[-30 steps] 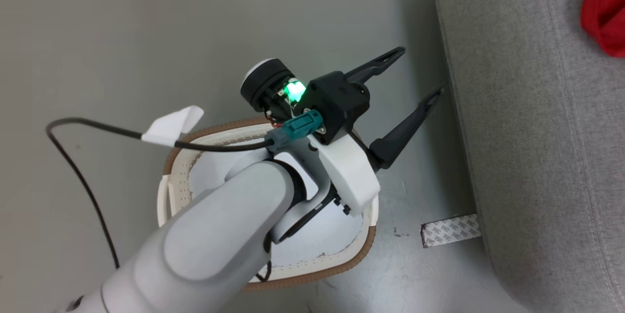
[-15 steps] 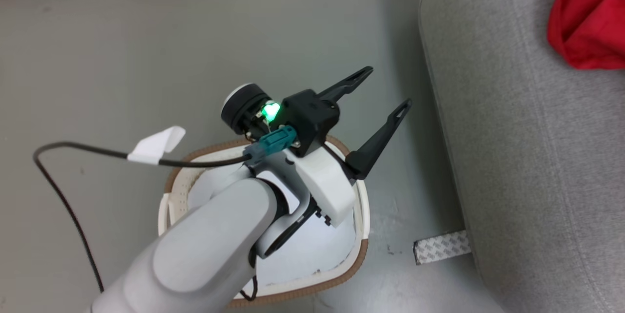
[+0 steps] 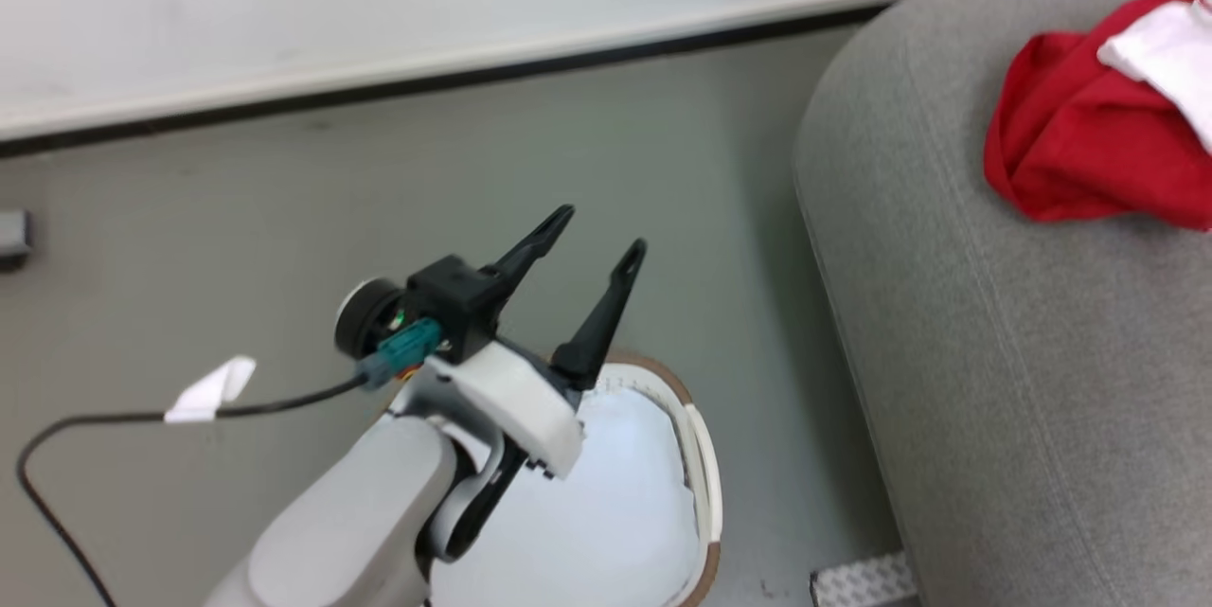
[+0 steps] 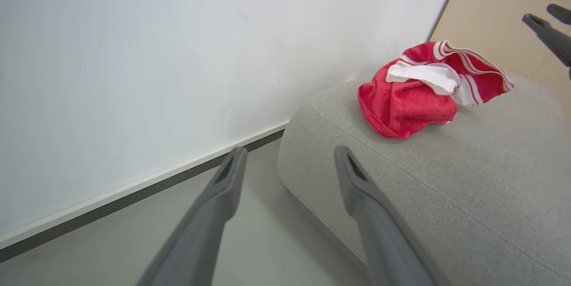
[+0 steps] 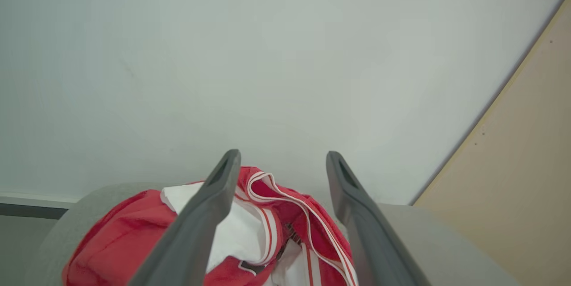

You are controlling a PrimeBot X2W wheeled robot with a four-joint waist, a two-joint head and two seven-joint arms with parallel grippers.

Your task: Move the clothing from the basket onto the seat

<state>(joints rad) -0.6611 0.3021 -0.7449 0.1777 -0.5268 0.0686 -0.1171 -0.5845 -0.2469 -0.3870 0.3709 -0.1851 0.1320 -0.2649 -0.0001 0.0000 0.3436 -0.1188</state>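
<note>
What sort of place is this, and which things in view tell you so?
Probably an indoor room staged as a home laundry corner: a grey upholstered seat with red clothing on it, a white laundry basket on a smooth grey floor, and a plain white wall.

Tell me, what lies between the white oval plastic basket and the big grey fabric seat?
Head view: grey floor between the basket and the seat, bare except one patterned tape strip beside the seat.
</note>
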